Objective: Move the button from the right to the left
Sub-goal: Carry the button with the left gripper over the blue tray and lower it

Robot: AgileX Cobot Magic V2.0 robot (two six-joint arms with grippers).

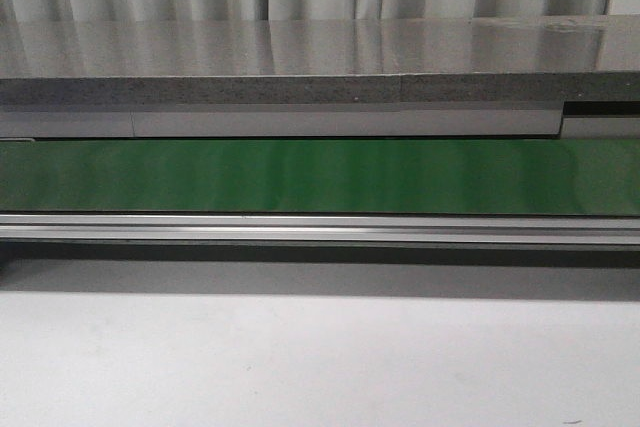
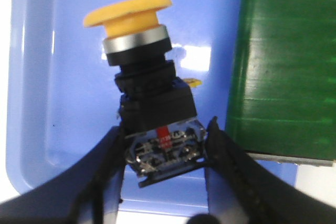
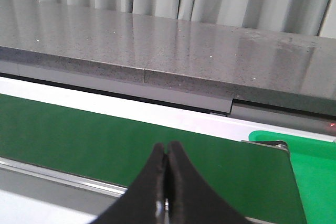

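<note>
The green conveyor belt (image 1: 320, 177) runs straight across the front view, with a grey stone-look counter (image 1: 300, 52) behind it and bare pale table in front; neither arm shows there, so the work is happening off to the side. In the left wrist view a blue tray (image 2: 37, 103) lies under the gripper, just beside the belt's edge, which suits it as the drop-off on the left side (a judgement from the task, not something shown). Above that tray the left gripper (image 2: 165, 153) pinches the button (image 2: 144, 93) by the lower contact block, the fingers (image 2: 105, 166) pressing on its two flanks, so the yellow cap points away from the wrist and stays clear of the pads. The button sits tilted in the grip; whether it touches the tray floor I cannot tell. The right gripper (image 3: 167, 179) hangs over the belt with its fingers pressed together on nothing, parked out of the way. A green tray (image 3: 310, 156) sits at the belt's far end.
</note>
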